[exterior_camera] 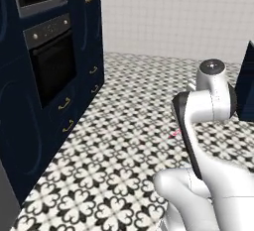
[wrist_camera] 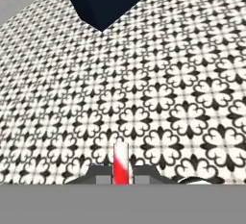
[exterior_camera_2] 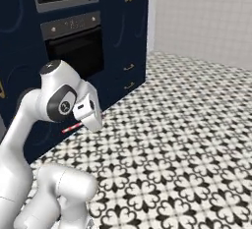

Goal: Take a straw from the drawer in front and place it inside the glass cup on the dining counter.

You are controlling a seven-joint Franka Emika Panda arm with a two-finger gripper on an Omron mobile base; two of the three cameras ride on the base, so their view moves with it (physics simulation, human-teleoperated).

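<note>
Hand view: one gripper [wrist_camera: 121, 174], closed around one pink-red straw [wrist_camera: 121, 163], above the patterned floor [wrist_camera: 158, 88].

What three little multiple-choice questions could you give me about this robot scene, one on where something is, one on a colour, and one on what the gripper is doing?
1. Where is the straw?
A. lying on the floor
B. between the gripper's fingers
C. standing in a cup

2. What colours is the patterned floor?
A. black and white
B. plain grey
C. brown wood

3. What is the state of the gripper?
A. wide open and bare
B. shut on the straw
C. shut on a gold handle

Answers: 1 B, the hand view shows the straw rising between the two dark fingertips. 2 A, black floral shapes on white tiles cover it. 3 B, the fingertips sit tight against the straw's sides.
</note>
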